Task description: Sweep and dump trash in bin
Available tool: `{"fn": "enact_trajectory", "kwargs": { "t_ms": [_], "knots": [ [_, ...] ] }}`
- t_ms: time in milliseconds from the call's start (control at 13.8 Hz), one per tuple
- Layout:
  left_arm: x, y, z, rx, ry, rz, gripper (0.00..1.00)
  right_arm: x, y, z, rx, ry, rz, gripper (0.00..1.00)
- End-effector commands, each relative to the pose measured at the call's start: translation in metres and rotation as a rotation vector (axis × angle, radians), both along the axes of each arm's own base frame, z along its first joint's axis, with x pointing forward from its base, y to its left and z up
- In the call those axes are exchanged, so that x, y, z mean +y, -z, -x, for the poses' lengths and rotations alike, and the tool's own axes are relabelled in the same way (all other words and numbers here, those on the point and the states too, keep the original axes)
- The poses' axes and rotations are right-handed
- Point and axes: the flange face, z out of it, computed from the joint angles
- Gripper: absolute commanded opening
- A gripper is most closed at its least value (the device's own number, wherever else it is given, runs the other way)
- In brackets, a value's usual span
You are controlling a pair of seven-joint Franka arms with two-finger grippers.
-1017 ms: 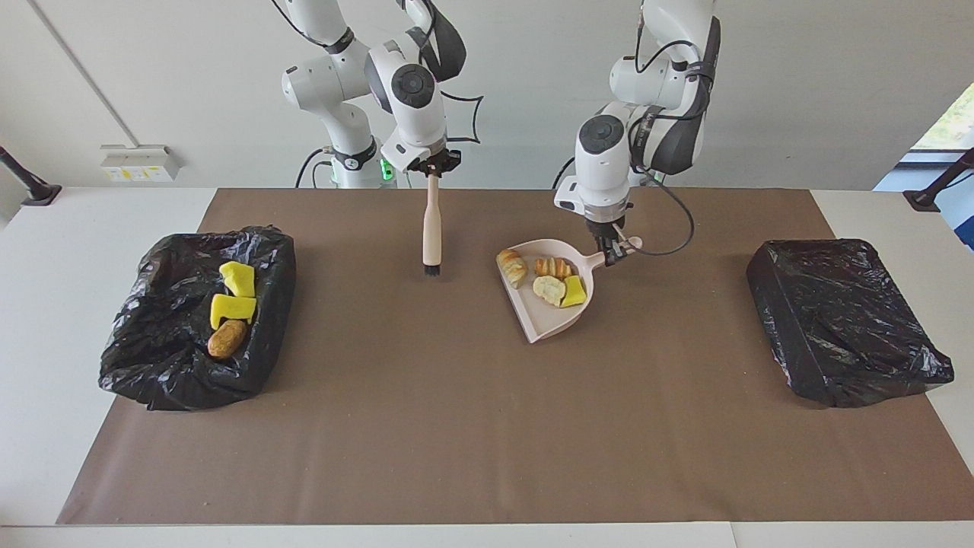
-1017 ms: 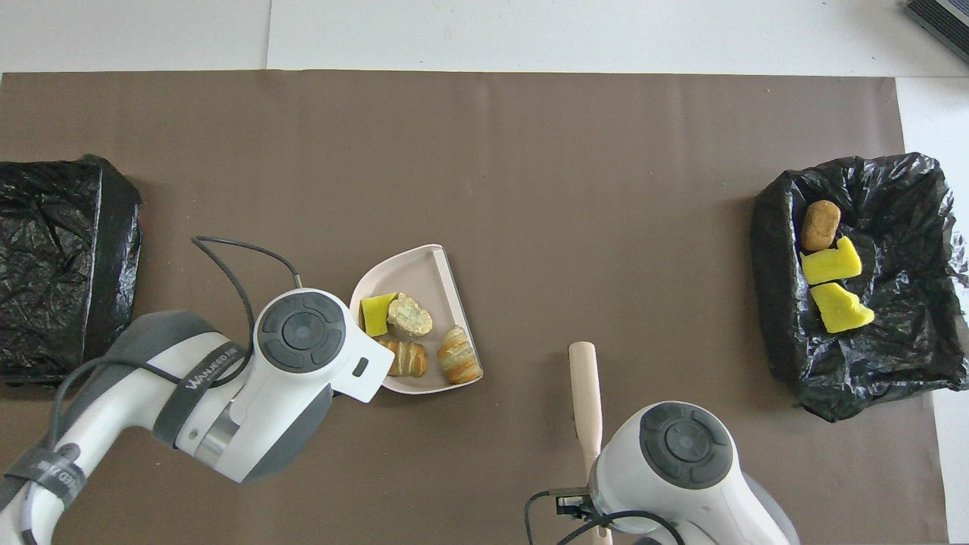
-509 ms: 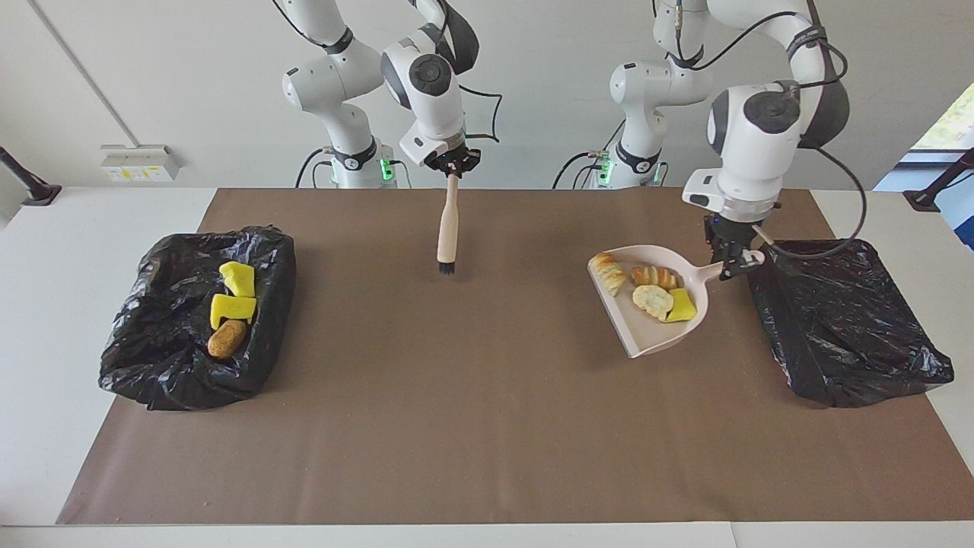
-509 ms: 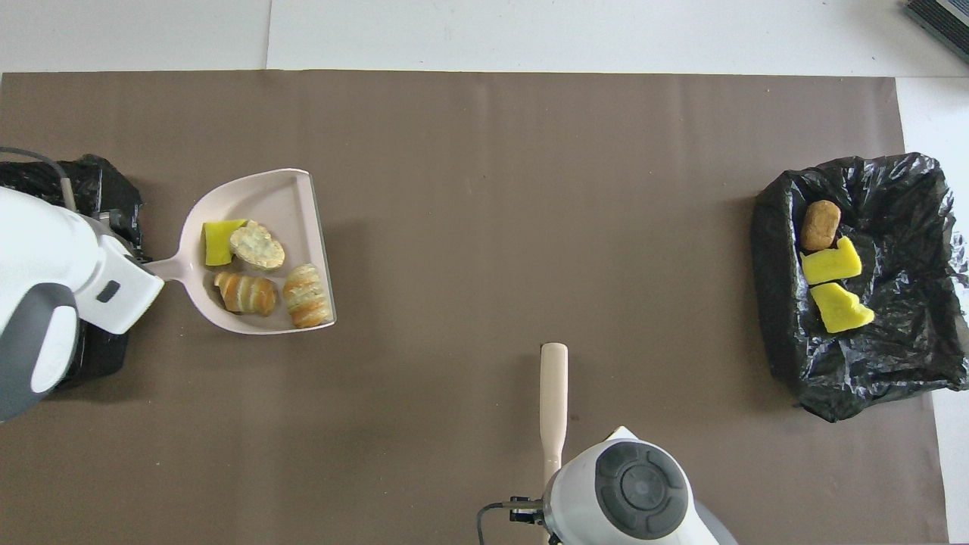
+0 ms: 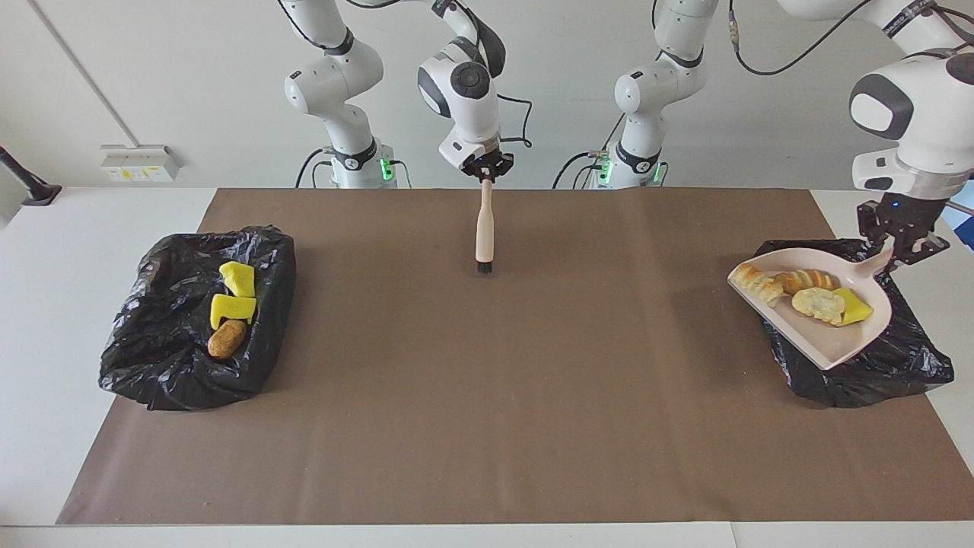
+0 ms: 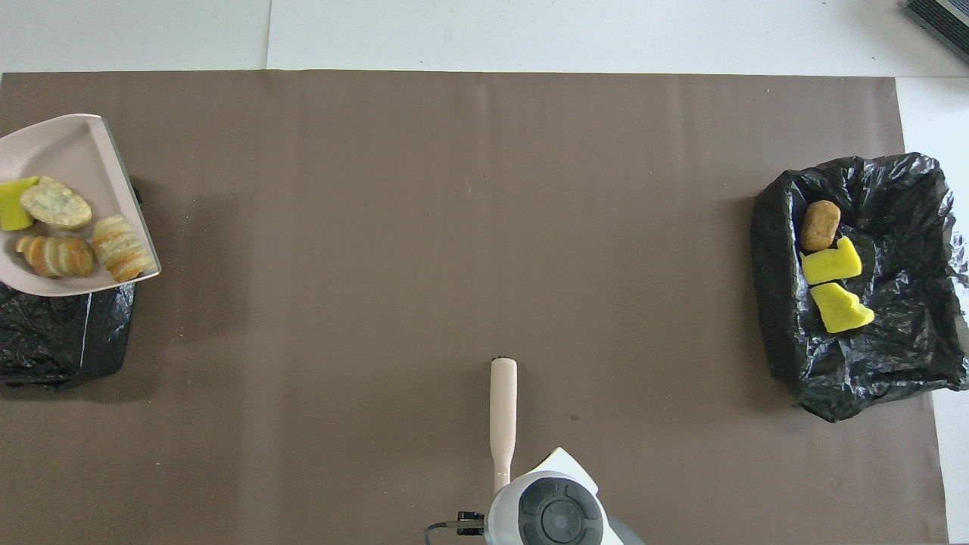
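The left gripper [image 5: 903, 243] is clamped on the handle of the dustpan [image 5: 833, 339], holding it raised and roughly level over the black-lined bin [image 5: 905, 365] at the left arm's end of the table, probably so that its four pieces of trash [image 5: 806, 293] stay put until the pan is tipped. The right gripper [image 5: 485, 169] is closed on the top of the brush [image 5: 483, 232], which hangs bristles-down over the brown mat [image 5: 487, 396], clear of the dumping. Three more pieces [image 5: 232, 308] lie in the second lined bin [image 5: 163, 365] at the right arm's end. Compared with a second earlier, the dustpan has travelled from mid-table to over the bin, and the brush has lowered and shifted slightly toward it
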Motion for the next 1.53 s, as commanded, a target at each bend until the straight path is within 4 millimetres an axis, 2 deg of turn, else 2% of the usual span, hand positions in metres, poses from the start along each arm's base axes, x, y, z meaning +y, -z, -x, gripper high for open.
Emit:
{"fn": "enact_trajectory", "kwargs": {
  "t_ms": [0,73,218,291,436,509,581,654,799,945,1235,1453],
  "knots": [
    [0.045,-0.011,-0.007,-0.042,-0.005,-0.028,0.00,-0.011,0.007,0.003,-0.027,-0.012,0.010,0.00],
    [0.054,-0.005,-0.009,-0.032,-0.007,-0.049,0.00,-0.012,0.010,0.003,-0.040,-0.014,0.009,0.00],
    [0.070,-0.017,-0.013,-0.041,-0.002,-0.123,0.00,-0.011,0.022,0.008,-0.060,-0.012,0.007,0.00],
    [0.074,-0.017,-0.013,-0.027,0.002,-0.159,0.00,-0.010,0.023,0.008,-0.059,-0.013,0.012,0.00],
    [0.090,-0.002,-0.016,0.000,0.022,-0.241,0.00,-0.011,0.023,0.008,-0.070,-0.036,0.023,0.00],
    [0.101,0.004,-0.016,0.001,0.023,-0.273,0.00,-0.012,0.023,0.009,-0.073,-0.049,0.030,0.13],
    [0.113,0.011,-0.015,0.001,0.019,-0.305,0.00,-0.012,0.024,0.008,-0.071,-0.056,0.032,0.44],
    [0.120,0.009,-0.013,-0.004,0.025,-0.338,0.00,-0.012,0.024,0.007,-0.075,-0.083,0.026,0.99],
    [0.125,0.008,-0.011,0.024,0.052,-0.409,0.00,-0.009,0.021,0.002,-0.081,-0.100,0.015,1.00],
    [0.127,0.007,-0.010,0.051,0.078,-0.474,0.00,-0.007,0.006,-0.013,-0.094,-0.080,-0.006,1.00],
    [0.136,-0.003,0.000,0.088,0.079,-0.538,0.00,-0.032,-0.035,-0.075,-0.179,-0.054,0.020,1.00],
    [0.134,-0.012,0.004,0.107,0.103,-0.602,0.00,-0.070,-0.072,-0.128,-0.228,-0.005,0.026,1.00]
  ]
}}
